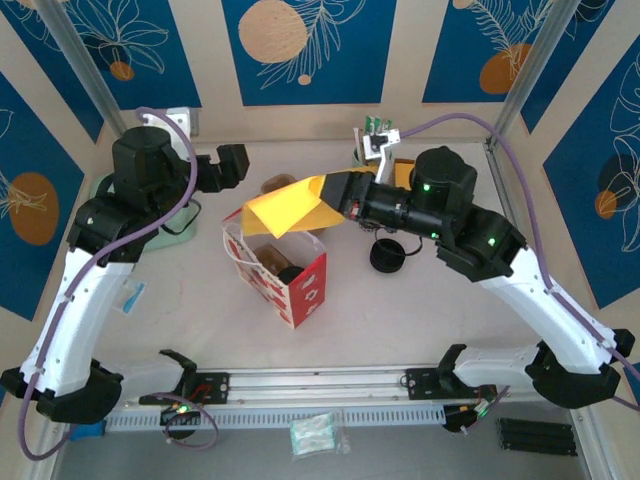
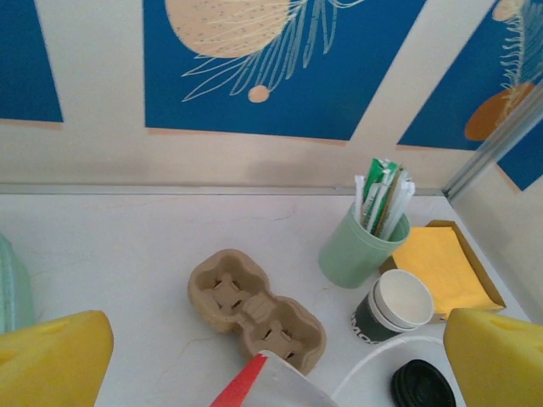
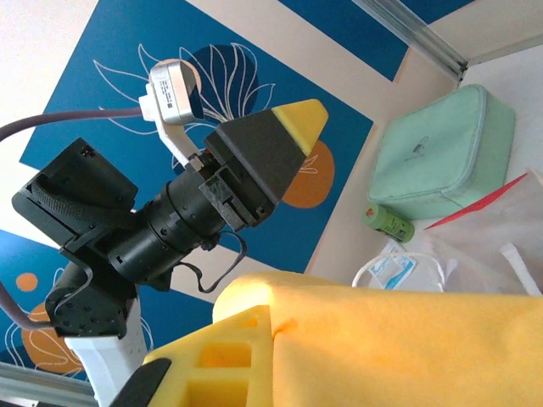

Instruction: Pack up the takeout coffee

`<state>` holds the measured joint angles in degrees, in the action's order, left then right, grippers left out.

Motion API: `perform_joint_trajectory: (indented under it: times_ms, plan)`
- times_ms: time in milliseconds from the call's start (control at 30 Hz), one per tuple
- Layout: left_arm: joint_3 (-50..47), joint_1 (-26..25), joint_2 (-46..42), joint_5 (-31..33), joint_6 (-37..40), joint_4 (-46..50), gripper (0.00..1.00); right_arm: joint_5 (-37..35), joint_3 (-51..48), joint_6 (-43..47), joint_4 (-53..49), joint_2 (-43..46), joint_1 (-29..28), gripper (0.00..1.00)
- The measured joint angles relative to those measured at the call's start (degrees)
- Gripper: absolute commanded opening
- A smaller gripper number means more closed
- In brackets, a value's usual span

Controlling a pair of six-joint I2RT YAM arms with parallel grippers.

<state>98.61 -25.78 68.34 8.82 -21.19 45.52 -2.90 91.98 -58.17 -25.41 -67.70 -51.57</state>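
The takeout coffee [image 1: 290, 273], black lid upward, is being contained by the red-and-white bag [image 1: 308, 292] at mid-table. The right gripper [image 1: 265, 215] is being held just above the bag's open mouth, its yellow jaws pressed together. The left gripper [image 1: 232, 165] is being held wide open, well apart from the bag.

Cup carrier [image 2: 257, 309], green sachet holder [image 2: 356, 254], loose black lid [image 2: 422, 384].

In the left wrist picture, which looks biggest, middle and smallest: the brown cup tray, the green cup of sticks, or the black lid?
1. brown cup tray
2. green cup
3. black lid, though the picture's bottom edge cuts part of it off.
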Motion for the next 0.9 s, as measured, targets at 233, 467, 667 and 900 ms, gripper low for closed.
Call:
perform_joint_trajectory:
  times_ms: [233, 467, 667, 900]
  plan:
    - [-3.4, 7.6, -1.3, -4.2, -1.2, -0.1, 0.99, -6.4, -1.8, -3.2, 5.6, -2.2, -5.6, 0.00]
    - [-4.9, 11.4, -1.5, -8.1, -1.5, -0.1, 0.99, -10.1, -2.4, -6.1, 9.4, -5.4, -8.8, 0.00]
    - [-5.8, 12.6, -1.9, -10.1, -1.5, -0.3, 0.99, -12.8, -4.5, -8.6, 12.0, -5.9, -10.3, 0.00]
    - [-6.8, 13.4, -2.2, -11.8, -1.5, -0.5, 1.00, -13.6, -3.5, -7.0, 10.4, -6.2, -10.6, 0.00]
